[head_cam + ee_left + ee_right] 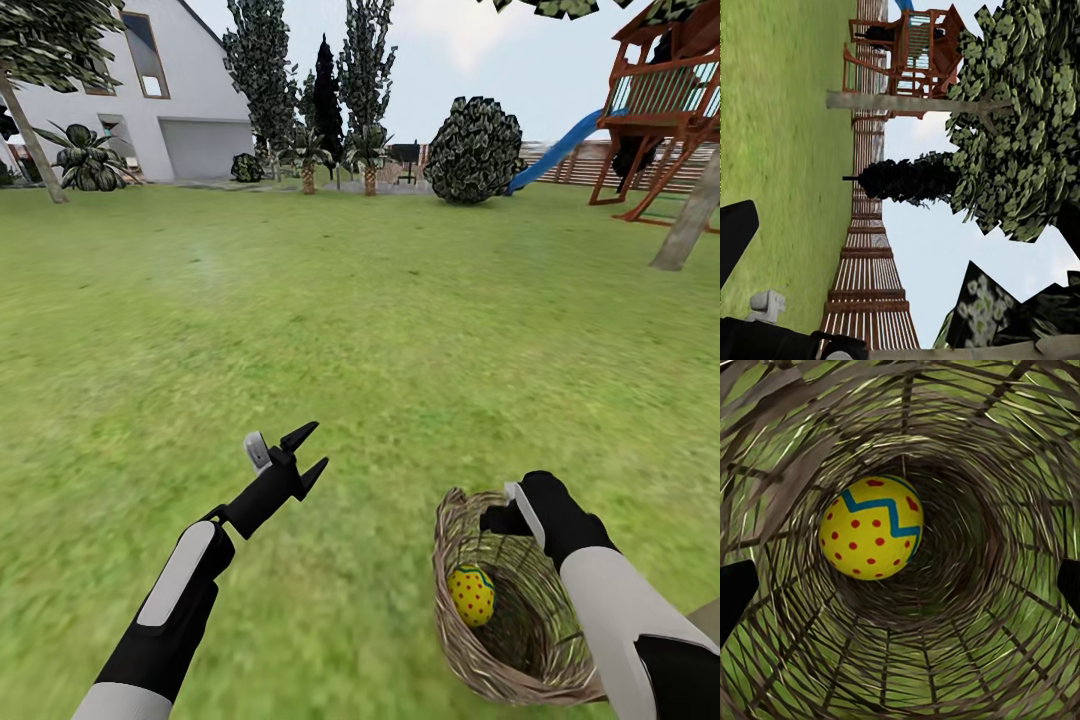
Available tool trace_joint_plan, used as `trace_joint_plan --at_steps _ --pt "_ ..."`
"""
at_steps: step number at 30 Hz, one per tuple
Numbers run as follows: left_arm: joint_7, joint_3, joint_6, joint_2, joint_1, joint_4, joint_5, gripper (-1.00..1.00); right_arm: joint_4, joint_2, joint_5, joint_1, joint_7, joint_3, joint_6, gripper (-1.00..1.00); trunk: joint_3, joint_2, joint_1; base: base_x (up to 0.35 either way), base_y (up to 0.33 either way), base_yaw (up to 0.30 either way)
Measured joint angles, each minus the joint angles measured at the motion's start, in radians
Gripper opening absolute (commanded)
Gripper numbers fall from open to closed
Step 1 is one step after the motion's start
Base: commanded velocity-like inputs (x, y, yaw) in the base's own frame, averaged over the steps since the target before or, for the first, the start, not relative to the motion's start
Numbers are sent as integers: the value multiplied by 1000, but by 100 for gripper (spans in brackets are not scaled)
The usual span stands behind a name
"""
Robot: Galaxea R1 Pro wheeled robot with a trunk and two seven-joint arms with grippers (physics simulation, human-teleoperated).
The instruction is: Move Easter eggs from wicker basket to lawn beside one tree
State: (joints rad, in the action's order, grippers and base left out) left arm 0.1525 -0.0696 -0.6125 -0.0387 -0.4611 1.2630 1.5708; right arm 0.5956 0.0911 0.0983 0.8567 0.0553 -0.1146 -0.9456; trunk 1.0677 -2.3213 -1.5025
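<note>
Right gripper (505, 512) holding the wicker basket (470, 640) up by its rim, dark fingertips (735, 596) framing either edge of the right wrist view. Directly ahead, down the woven tunnel of twigs — one Easter egg (872, 526), yellow with red dots and a blue zigzag band, resting against the basket's inner wall near the bottom. Same egg (471, 594) seen from the head camera, lying inside the basket above the lawn (360, 320); no other eggs visible in it. Left gripper (305, 458) raised over bare grass well to the side, open and empty, pointing away toward the distant play tower (665, 100).

Likely step in hand: carrying the basket with the egg in it. Pale slanting tree trunk (688, 222) at far right, a candidate drop-off spot.
</note>
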Motion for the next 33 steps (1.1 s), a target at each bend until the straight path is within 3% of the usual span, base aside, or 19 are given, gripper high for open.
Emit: trace_joint_plan --at_steps 4,11,25,33 --pt "0 0 0 -1 0 0 0 100 1 0 -2 0 5 0 2 100 13 -28 -15 0 0 0" --pt "0 -1 0 -1 0 0 0 100 -1 -1 -6 0 7 0 72 100 34 -77 -42 0 0 0" --pt "-1 -2 0 -1 0 0 -1 100 -2 0 -8 0 4 -1 71 100 78 -175 -96 0 0 0" --pt "0 -2 0 -1 0 0 0 100 -2 0 -12 0 7 -3 78 100 109 -180 -101 0 0 0"
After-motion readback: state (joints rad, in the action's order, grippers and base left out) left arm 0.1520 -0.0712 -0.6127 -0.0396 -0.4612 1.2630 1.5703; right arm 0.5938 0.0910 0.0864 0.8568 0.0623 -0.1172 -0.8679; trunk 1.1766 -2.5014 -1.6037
